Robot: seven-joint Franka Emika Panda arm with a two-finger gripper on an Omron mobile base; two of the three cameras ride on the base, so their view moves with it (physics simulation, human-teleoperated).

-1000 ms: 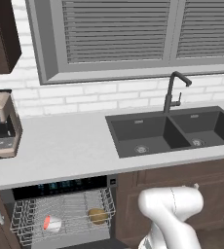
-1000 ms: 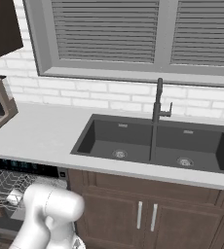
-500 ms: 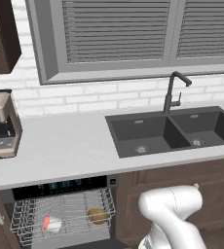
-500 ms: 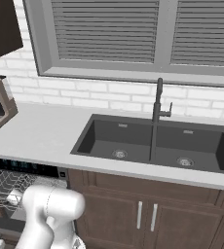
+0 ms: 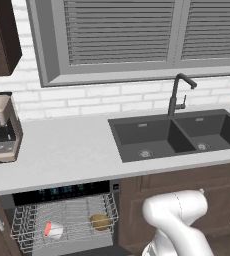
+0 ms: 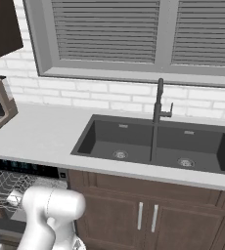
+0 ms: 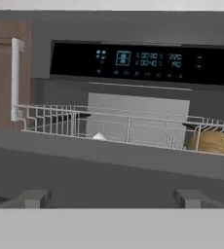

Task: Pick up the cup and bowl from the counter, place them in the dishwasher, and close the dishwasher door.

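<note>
The dishwasher (image 5: pixel 62 215) sits under the counter (image 5: pixel 67 150), left of the sink (image 5: pixel 179 135) and its cabinets (image 6: pixel 148 215); a coffee machine (image 5: pixel 1 130) stands on the counter at far left, and the faucet (image 5: pixel 177 92) rises behind the sink. In the pulled-out rack (image 5: pixel 29 230), the cup (image 5: pixel 52 230) lies left of the bowl (image 5: pixel 100 221). In the hand view, the dishwasher door (image 7: pixel 109 170) lies before the rack, below the control strip (image 7: pixel 143 61).
</note>
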